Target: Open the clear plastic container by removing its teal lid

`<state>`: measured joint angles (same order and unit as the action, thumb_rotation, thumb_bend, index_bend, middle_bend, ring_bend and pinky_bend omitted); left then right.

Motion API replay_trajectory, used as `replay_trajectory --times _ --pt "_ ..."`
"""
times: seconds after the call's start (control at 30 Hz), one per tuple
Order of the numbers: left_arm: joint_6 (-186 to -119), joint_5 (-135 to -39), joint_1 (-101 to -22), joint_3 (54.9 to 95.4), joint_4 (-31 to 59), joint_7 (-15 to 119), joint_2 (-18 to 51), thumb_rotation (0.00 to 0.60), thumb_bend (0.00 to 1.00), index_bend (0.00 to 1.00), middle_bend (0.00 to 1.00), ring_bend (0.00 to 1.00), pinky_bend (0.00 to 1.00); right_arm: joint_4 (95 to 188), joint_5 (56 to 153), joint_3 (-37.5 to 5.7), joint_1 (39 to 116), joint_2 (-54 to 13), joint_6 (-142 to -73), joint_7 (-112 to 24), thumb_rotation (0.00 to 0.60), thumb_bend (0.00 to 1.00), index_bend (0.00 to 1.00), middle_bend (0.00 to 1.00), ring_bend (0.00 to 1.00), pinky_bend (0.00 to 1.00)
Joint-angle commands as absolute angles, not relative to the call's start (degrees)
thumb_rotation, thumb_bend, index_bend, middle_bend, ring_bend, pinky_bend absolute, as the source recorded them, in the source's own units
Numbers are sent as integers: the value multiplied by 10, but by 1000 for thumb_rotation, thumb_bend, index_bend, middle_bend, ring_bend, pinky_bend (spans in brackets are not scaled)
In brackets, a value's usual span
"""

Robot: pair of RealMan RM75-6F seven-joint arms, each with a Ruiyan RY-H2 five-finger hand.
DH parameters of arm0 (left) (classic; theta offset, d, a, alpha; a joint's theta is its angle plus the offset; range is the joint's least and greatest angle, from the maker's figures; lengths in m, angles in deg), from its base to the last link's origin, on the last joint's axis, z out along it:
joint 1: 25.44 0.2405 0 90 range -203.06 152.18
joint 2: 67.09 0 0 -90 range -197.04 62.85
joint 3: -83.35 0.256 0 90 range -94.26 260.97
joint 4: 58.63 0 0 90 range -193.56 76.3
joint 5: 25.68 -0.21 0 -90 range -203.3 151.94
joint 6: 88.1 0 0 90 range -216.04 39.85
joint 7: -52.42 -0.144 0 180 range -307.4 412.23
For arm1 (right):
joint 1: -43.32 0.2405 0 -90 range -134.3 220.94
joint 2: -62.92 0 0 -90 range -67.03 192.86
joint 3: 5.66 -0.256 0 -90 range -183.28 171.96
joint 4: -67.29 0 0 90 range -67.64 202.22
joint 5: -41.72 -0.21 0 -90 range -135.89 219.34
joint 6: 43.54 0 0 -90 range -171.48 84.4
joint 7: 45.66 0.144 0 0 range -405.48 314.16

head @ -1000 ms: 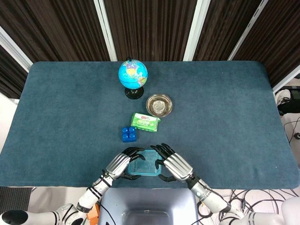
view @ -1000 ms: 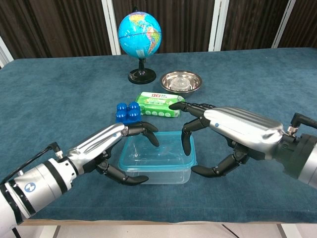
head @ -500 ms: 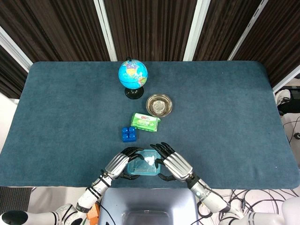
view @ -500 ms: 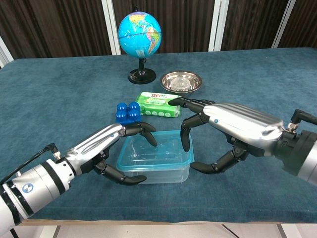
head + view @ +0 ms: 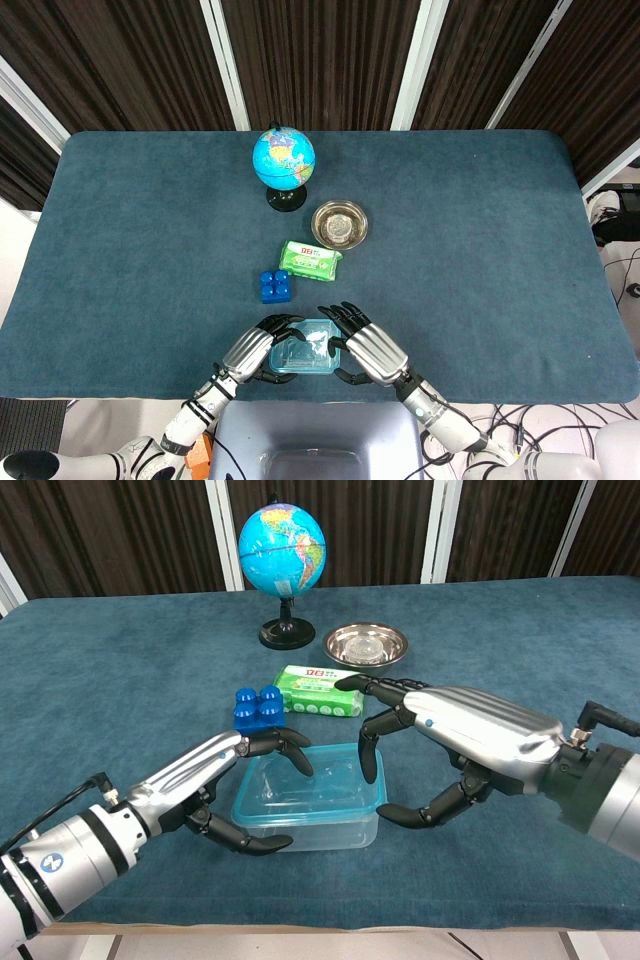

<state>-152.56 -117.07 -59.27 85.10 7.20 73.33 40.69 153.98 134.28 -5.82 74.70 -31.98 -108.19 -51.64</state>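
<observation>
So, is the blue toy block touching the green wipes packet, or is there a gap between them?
Touching. In the head view no strip of bare blue cloth shows between the blue toy block and the green wipes packet; the chest view shows no gap either.

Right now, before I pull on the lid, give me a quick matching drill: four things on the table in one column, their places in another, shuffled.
Things:
1. globe
2. steel bowl
3. blue toy brick
4. clear plastic container

Places:
A. between the left robot hand and the right robot hand
B. farthest from the robot, on a black stand
C. just left of the green wipes pack
D. between the globe and the green wipes pack, slightly right

Pairs: 1-B, 2-D, 3-C, 4-A
</observation>
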Motion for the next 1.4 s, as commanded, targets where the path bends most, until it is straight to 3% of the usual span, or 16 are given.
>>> replay_trajectory --times 0.03,0.57,1.4 --pt "-1527 -1172 -592 852 72 733 407 600 270 360 403 426 562 1537 1345 -59 748 -322 -1084 -515 600 302 524 2 0 0" --pt "-1531 -1174 -587 855 73 737 401 600 278 291 407 426 570 1517 1347 -65 752 -344 -1090 -507 600 303 524 2 0 0" --pt "-1539 -1186 -581 866 65 735 402 600 284 289 425 428 583 1501 1362 -73 763 -355 -1102 -522 600 302 521 2 0 0"
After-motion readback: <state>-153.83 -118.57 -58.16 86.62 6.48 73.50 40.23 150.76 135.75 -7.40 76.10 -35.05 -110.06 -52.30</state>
